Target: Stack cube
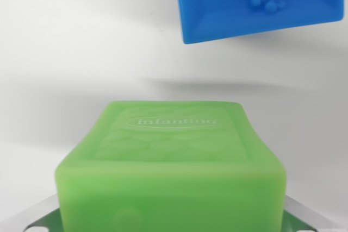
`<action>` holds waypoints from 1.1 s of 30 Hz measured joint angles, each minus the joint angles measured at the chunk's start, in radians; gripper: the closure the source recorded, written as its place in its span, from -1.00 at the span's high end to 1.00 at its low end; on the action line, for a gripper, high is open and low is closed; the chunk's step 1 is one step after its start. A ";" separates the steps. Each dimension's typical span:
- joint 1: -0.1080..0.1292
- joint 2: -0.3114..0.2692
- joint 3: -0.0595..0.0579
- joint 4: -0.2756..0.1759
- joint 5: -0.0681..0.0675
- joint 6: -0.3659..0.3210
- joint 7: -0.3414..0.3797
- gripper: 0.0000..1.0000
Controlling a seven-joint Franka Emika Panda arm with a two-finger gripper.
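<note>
Green cube (pixel 171 161): a big soft-looking green block, low in the middle of the wrist view. It fills most of the bottom half.
Writing on green cube: the top face has an oval with raised letters inside. The word reads "infantino".
Pattern on green cube: faint wavy lines are pressed into the top face under the oval.
Blue cube (pixel 255 4): a bright blue block, far above the green cube and toward the wrist view's right. It is well apart from the green cube. It sits tilted in the picture, and its top is cut off by the edge.
Pattern on blue cube: small round bumps stand out on its face. No letters can be read on it.
Bench (pixel 81 52): plain white, all around the green cube. A soft grey shadow lies across it between the two cubes.
Fingers (pixel 171 224): only shiny grey bits show at the two bottom corners, just beside the green cube on each side. They seem to be closed on the green cube.
</note>
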 joint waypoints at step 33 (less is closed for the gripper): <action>-0.008 -0.155 0.006 0.016 0.020 -0.167 -0.050 -1.00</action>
